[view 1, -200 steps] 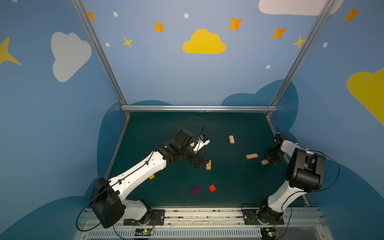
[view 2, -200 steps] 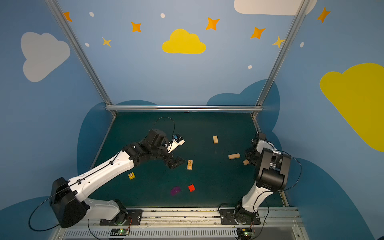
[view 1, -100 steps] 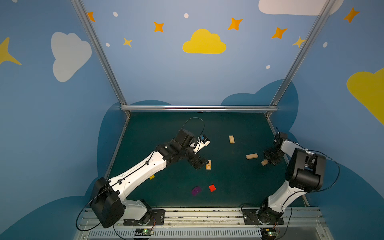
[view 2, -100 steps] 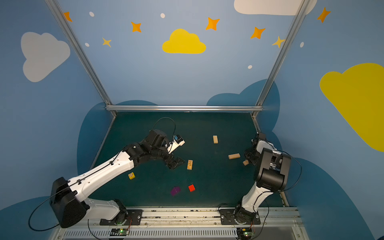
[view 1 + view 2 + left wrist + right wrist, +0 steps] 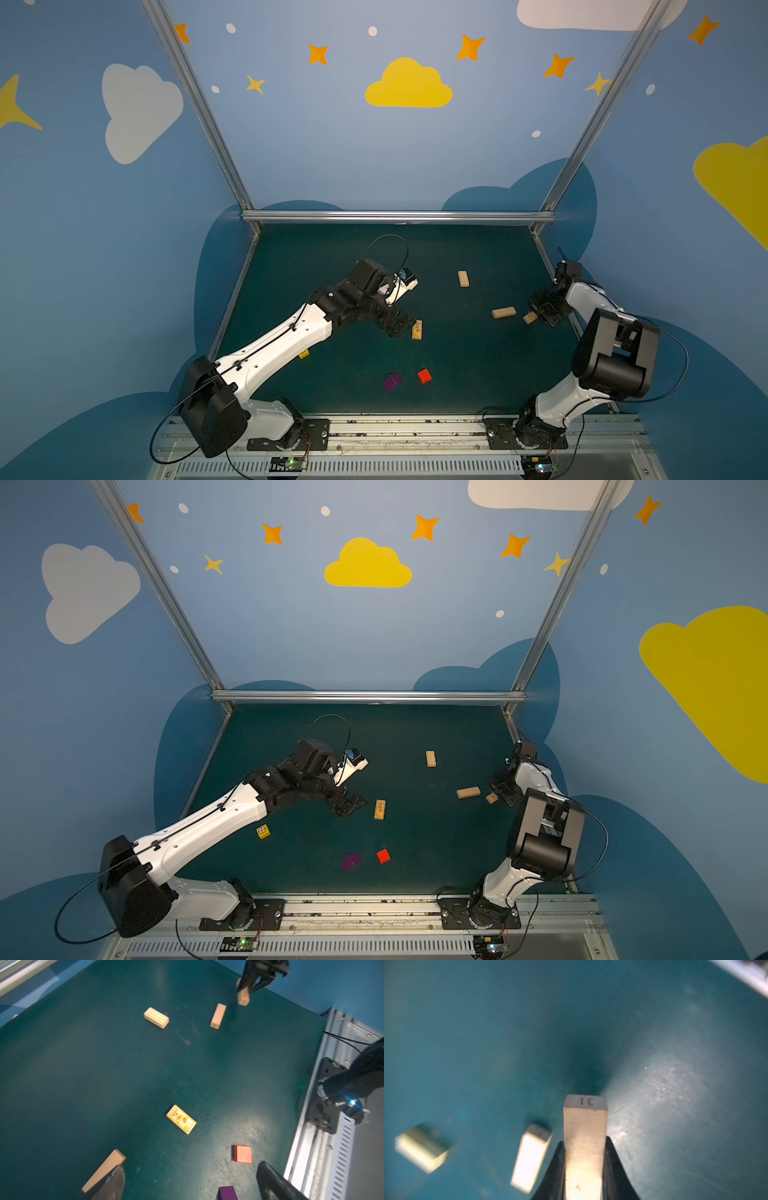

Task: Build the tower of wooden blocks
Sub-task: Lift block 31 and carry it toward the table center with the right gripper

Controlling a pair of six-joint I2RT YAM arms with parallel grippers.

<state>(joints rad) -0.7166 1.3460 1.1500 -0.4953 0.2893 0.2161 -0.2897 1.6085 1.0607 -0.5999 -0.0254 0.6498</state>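
Wood blocks lie scattered singly on the green mat; no tower is in view. My right gripper (image 5: 538, 312) (image 5: 585, 1147) is shut on a pale plank (image 5: 530, 318) (image 5: 585, 1126) marked 31, at the mat's right edge. Two more planks (image 5: 503, 312) (image 5: 463, 278) lie to its left. My left gripper (image 5: 401, 324) (image 5: 191, 1180) hangs open beside the orange-printed plank (image 5: 417, 329) (image 5: 181, 1119), nothing between its fingers. Another plank (image 5: 104, 1169) lies partly hidden behind one left finger (image 5: 112, 1182). The red cube (image 5: 424, 376), purple cube (image 5: 392, 382) and yellow cube (image 5: 262, 831) sit nearer the front.
A metal rail (image 5: 399, 432) with both arm bases runs along the front edge. Aluminium frame posts (image 5: 395, 216) and blue walls close in the back and sides. The right gripper works close to the right wall.
The right jaws have closed onto the plank marked 31, and the right wrist view is blurred by motion. The left arm has hardly moved.
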